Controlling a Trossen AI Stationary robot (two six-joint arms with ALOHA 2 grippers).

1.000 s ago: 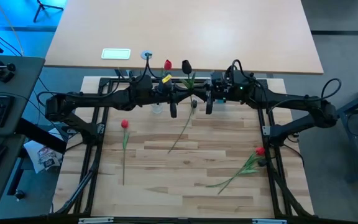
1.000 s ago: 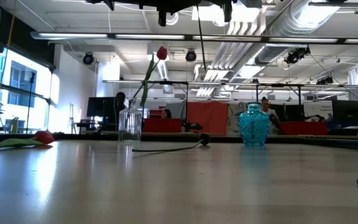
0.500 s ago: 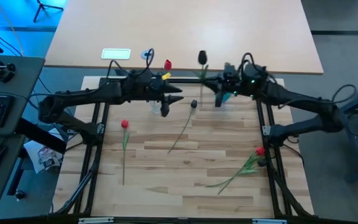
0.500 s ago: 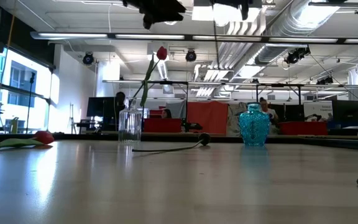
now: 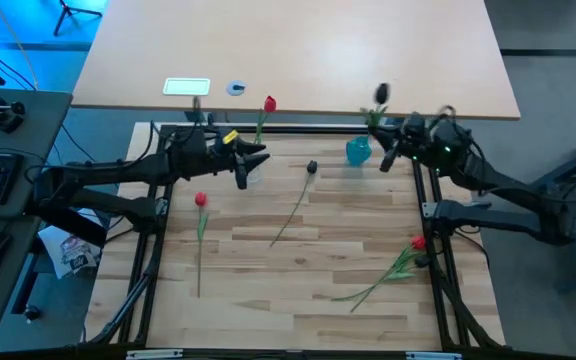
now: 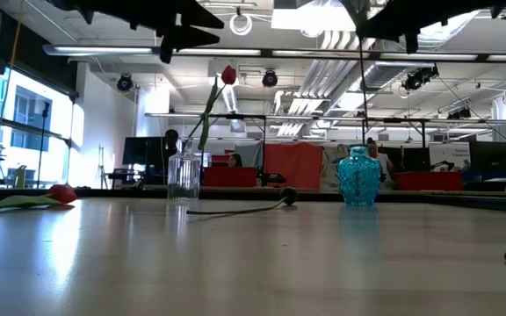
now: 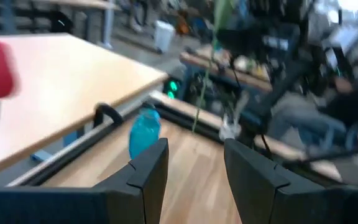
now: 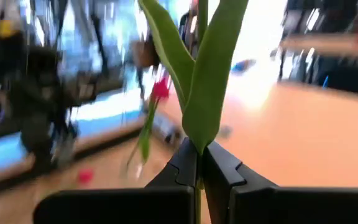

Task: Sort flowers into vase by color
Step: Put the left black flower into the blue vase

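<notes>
The right claw (image 5: 386,158) hovers above the worktop's far right part, just right of the blue vase (image 5: 358,151), and is clenched on the stem of a black-headed flower (image 5: 380,94). Its wrist view shows the fingers (image 8: 185,165) pinched together on the stem with green leaves (image 8: 210,74) rising above them. This flower stands close to upright, head uppermost; from above, the head shows beyond the worktop's far edge.

The left claw (image 5: 243,172) hangs over the far left part of the worktop (image 5: 298,290), beside the clear vase (image 6: 183,173), with its fingers (image 7: 145,171) spread apart and nothing between them.

A red flower (image 5: 269,104) stands in the clear vase, stem leaning, head up. A second black flower (image 5: 311,167) lies flat near the middle of the worktop; its long axis runs diagonally, head toward the far edge close to the blue vase, stem end toward the near left. A red flower (image 5: 200,200) lies near the left edge, its stem running almost straight toward the near edge, head on the far end. Near the right edge lies one more red head (image 5: 418,242) with leafy stems running diagonally toward the near middle; whether a second flower lies with it, I cannot tell.
</notes>
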